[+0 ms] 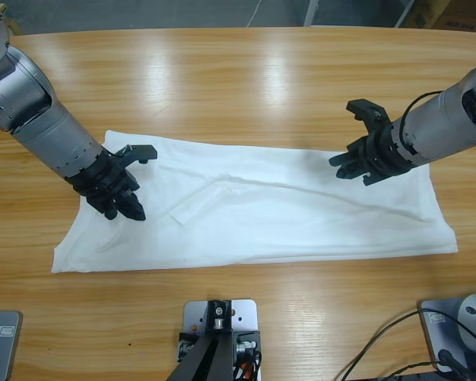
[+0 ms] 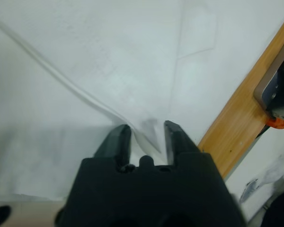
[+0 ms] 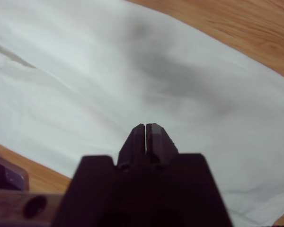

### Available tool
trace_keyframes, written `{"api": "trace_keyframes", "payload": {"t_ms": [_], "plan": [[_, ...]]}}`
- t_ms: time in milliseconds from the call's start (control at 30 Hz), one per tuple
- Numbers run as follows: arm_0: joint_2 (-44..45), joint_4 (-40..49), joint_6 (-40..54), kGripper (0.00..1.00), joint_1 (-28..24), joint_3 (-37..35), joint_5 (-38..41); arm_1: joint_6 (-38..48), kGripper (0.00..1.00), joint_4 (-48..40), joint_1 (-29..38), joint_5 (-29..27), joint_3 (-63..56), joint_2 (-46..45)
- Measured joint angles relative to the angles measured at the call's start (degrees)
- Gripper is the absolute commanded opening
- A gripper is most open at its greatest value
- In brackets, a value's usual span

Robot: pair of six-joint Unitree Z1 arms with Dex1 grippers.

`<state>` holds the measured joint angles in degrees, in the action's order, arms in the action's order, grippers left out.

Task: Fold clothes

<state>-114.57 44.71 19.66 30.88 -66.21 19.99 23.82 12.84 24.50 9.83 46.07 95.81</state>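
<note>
The clothes (image 1: 301, 214) are one white T-shirt lying flat and folded into a long band across the wooden table. My left gripper (image 1: 131, 211) rests on the shirt's left end. In the left wrist view its jaws (image 2: 147, 135) are closed on the fabric, with a small raised crease of the shirt (image 2: 109, 71) pinched in between them. My right gripper (image 1: 341, 165) hovers over the upper right part of the shirt. In the right wrist view it (image 3: 146, 127) is shut with nothing in it, and casts a shadow on the cloth (image 3: 203, 94) below.
Bare wooden table (image 1: 238, 79) lies beyond the shirt, and a narrower strip (image 1: 317, 294) runs in front of it. Black cables (image 1: 381, 349) trail at the near right corner. A short flap (image 1: 192, 205) sticks out near the shirt's middle.
</note>
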Motion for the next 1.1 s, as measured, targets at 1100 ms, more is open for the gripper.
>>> {"api": "trace_keyframes", "payload": {"t_ms": [1100], "plan": [[-2.56,18.11,13.34,0.000,14.03,-12.66,-0.83,0.00,0.000,-3.13,-0.51,0.00,-3.89,-0.02]]}}
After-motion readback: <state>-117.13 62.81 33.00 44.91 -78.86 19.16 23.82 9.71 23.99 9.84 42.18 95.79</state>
